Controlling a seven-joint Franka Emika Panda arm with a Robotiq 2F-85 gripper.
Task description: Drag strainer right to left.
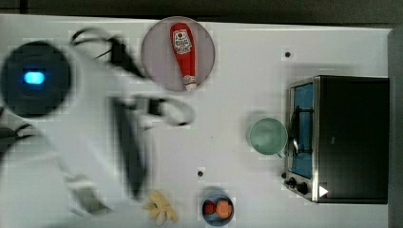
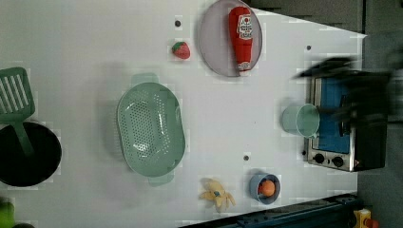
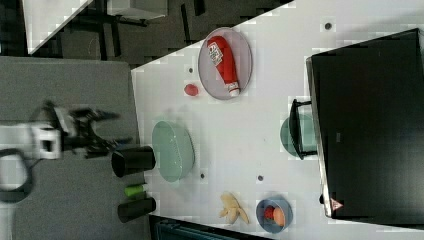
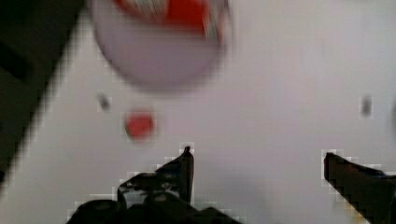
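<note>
Strainer (image 2: 150, 128) sits on the white desk (image 2: 95, 42) between the strawberry (image 2: 180, 50) and the banana (image 2: 217, 194), and the end effector (image 4: 257, 163), fingers wide apart and holding nothing, should probably come down gently onto its rim before pulling.

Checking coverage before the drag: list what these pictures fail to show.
- Strainer: in the top view, the blurred arm covers its spot.
- Strainer's far side: in the right view, hidden behind its own wall.
- Cup: in the right view, partly behind the oven's handle.
- Ketchup bottle: in the wrist view, blurred and cut off by the edge.
- Gripper: open; fingertips blurred.
</note>
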